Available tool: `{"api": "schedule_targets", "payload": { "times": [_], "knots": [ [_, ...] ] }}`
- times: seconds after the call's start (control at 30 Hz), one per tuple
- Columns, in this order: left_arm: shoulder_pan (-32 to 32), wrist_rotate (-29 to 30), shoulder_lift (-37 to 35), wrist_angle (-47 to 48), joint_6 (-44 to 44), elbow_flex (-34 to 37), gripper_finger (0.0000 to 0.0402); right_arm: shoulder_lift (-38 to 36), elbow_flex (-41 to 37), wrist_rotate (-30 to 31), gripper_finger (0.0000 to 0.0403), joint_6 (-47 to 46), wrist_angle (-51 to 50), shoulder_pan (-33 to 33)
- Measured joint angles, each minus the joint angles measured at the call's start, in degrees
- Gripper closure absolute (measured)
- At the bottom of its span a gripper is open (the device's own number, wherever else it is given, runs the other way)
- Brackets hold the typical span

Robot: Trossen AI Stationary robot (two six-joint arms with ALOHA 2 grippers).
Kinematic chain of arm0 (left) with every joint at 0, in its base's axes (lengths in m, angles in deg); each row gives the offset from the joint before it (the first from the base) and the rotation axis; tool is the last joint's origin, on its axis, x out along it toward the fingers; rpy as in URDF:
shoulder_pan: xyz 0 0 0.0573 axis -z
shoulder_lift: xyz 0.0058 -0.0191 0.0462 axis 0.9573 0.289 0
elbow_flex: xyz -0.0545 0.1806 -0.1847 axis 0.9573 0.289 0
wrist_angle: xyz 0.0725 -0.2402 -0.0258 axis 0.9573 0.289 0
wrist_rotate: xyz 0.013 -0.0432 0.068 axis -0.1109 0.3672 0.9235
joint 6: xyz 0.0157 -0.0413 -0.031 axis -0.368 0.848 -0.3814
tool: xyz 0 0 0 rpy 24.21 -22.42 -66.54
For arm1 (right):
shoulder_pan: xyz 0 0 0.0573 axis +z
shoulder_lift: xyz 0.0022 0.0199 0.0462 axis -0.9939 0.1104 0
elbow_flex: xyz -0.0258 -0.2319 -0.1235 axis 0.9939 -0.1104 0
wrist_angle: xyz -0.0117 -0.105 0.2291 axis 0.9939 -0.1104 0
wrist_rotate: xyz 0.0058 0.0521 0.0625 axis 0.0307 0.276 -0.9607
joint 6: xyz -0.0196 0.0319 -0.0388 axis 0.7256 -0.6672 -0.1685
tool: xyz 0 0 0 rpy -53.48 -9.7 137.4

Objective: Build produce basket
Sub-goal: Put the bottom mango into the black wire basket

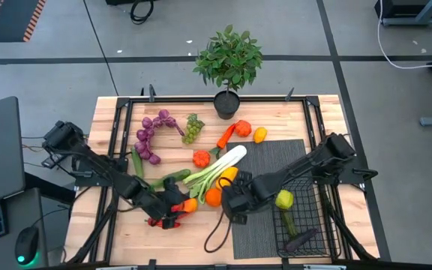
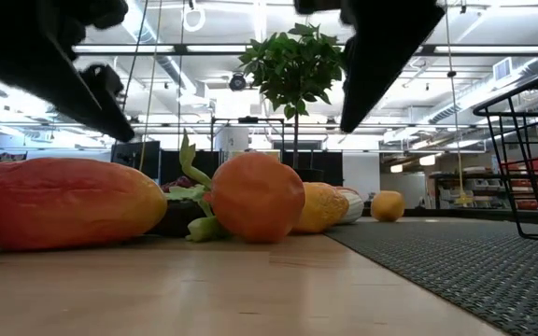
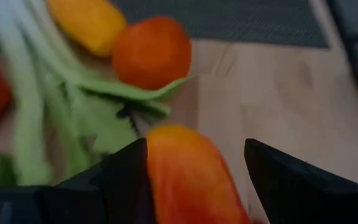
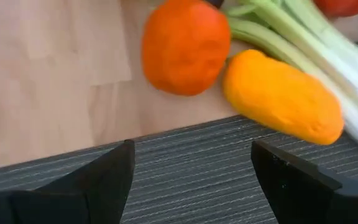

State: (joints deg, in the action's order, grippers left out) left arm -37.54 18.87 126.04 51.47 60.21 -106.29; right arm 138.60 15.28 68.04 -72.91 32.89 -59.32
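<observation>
My left gripper is open near the table's front edge. Its fingers stand on either side of a long red-orange pepper, which lies on its side on the wood. My right gripper is open and empty over the left edge of the ribbed mat, facing an orange and a yellow pepper. A leek lies between them on the table. The black wire basket stands on the mat at the right, holding a yellow-green fruit and a dark purple piece.
A string of purple onions, green grapes, a carrot, small peppers and cucumbers lie toward the far left. A potted plant stands at the far edge. A cable loop lies near the front.
</observation>
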Motion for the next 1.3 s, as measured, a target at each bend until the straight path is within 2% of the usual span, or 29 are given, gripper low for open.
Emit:
{"api": "schedule_targets", "payload": {
  "times": [0.1, 0.17, 0.37, 0.53, 0.87, 1.03, 1.2, 1.3],
  "knots": [
    [-0.02, -2.05, 0.12, 15.83, 5.81, -7.26, 0.0127, -0.06, 0.0, 0.41, 0.008, 1.06, 0.46, -0.64],
    [-0.13, -3.8, 0.12, 21.9, 9.56, -10.5, 0.0127, -0.35, 0.0, 1.1, 0.008, 1.74, 0.59, -0.81],
    [-0.12, -10.14, 1.38, 23.61, 17.38, -10.63, 0.0127, -0.59, 0.0, 1.28, 0.008, 1.95, 1.36, -0.85],
    [0.22, -10.79, 5.91, 23.31, 18.14, -9.78, 0.0127, -0.42, 0.0, 1.03, 0.008, 0.88, 0.83, -0.88],
    [-0.04, -10.78, 15.07, 20.39, 15.37, -9.8, 0.0127, -0.5, 0.0, -0.18, 0.008, 1.84, -2.26, -2.14],
    [-0.2, -10.73, 15.37, 20.28, 13.96, -10.42, 0.0127, -0.55, 0.0, -0.16, 0.008, 3.15, -3.66, -3.29],
    [-0.11, -10.71, 14.7, 21.56, 5.62, -14.87, 0.0127, -0.57, 0.0, -0.14, 0.008, 4.5, -4.19, -4.24],
    [0.0, -9.1, 14.7, 23.97, -3.34, -18.56, 0.0127, -0.57, 0.0, -0.05, 0.008, 4.5, -4.43, -4.66]
  ]
}}
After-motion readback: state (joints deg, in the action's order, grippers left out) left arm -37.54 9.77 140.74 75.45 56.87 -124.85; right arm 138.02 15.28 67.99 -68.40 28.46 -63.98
